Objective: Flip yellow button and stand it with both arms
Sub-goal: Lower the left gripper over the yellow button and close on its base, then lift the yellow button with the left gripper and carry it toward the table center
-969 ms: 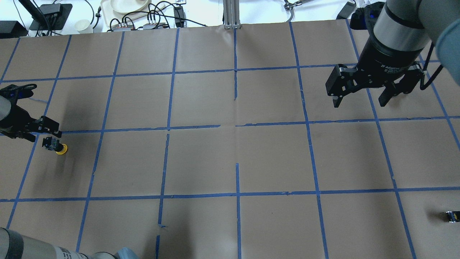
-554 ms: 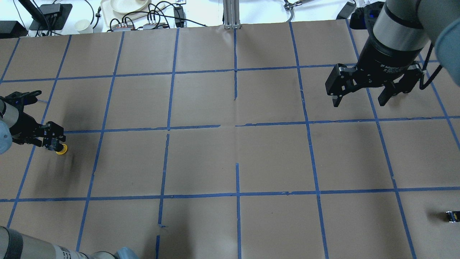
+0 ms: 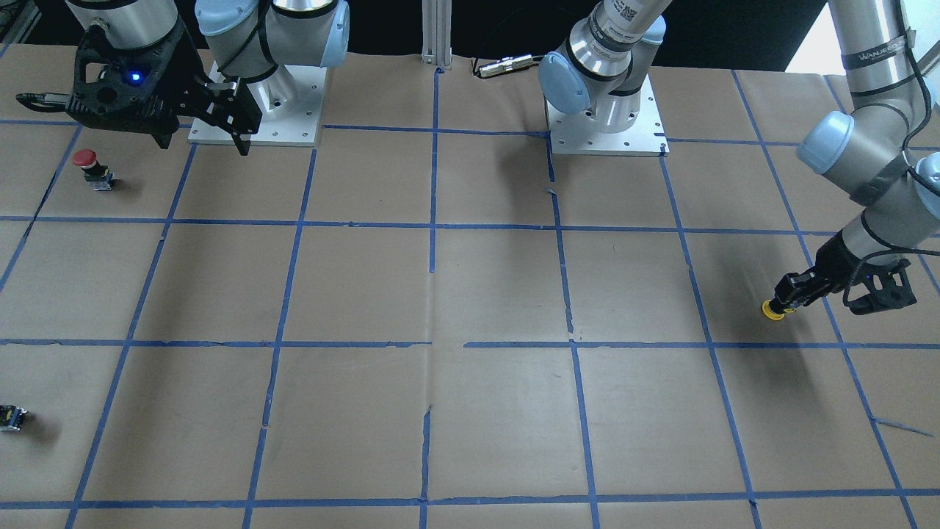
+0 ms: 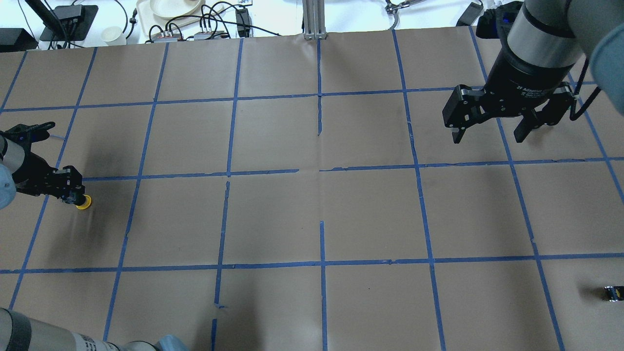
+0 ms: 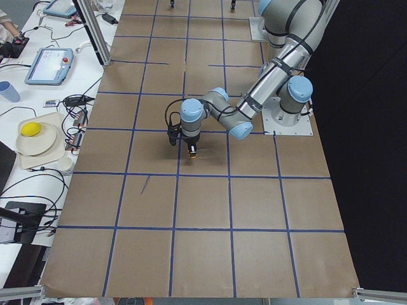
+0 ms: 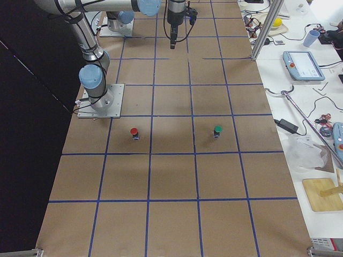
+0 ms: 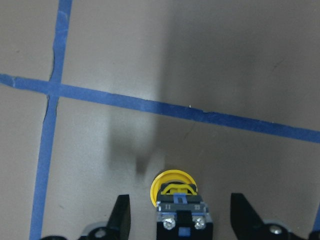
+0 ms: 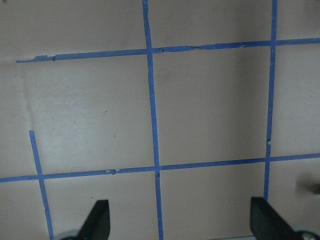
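The yellow button (image 4: 84,202) stands upside down on the brown paper at the table's far left, its cap pointing away from my left gripper (image 4: 70,191). In the left wrist view the yellow button (image 7: 173,186) sits between the open fingers (image 7: 121,215) with a gap on each side. In the front-facing view the left gripper (image 3: 793,295) is low over the yellow button (image 3: 771,310). My right gripper (image 4: 487,137) is open and empty, high over the far right of the table. It also shows in the front-facing view (image 3: 202,139).
A red-capped button (image 3: 88,165) stands near the right arm's base. Its small black body shows at the right edge of the top view, near the robot. A green-capped button (image 6: 217,130) stands further along. Blue tape lines grid the paper.
My left gripper has come down and forward so that its open fingers now straddle the button's body. The button has barely shifted. The right arm has hardly moved.
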